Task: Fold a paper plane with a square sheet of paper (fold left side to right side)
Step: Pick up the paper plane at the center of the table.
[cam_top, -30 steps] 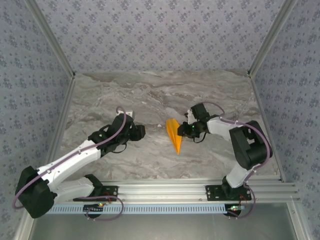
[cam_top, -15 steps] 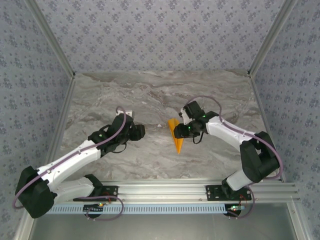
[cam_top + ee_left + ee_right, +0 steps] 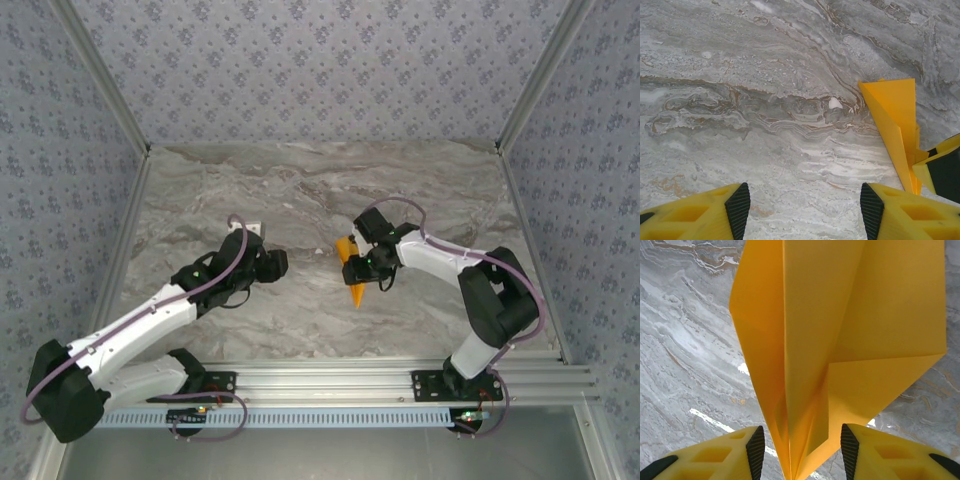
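We see the right end effector [image 3: 800, 455] shift left over the paper plane [image 3: 840, 315] mid-frame, its jaws loosened, straddling not clamping. The left end effector [image 3: 805, 210] sits apart, idle. The fold looks near done.

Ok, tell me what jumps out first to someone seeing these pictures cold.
The bright-orange paper plane catches the eye first, sitting in the middle of the grey marbled table with its nose toward the arms' bases. The right end effector straddles its folded body with jaws open. The left end effector sits open to the plane's left, holding nothing.
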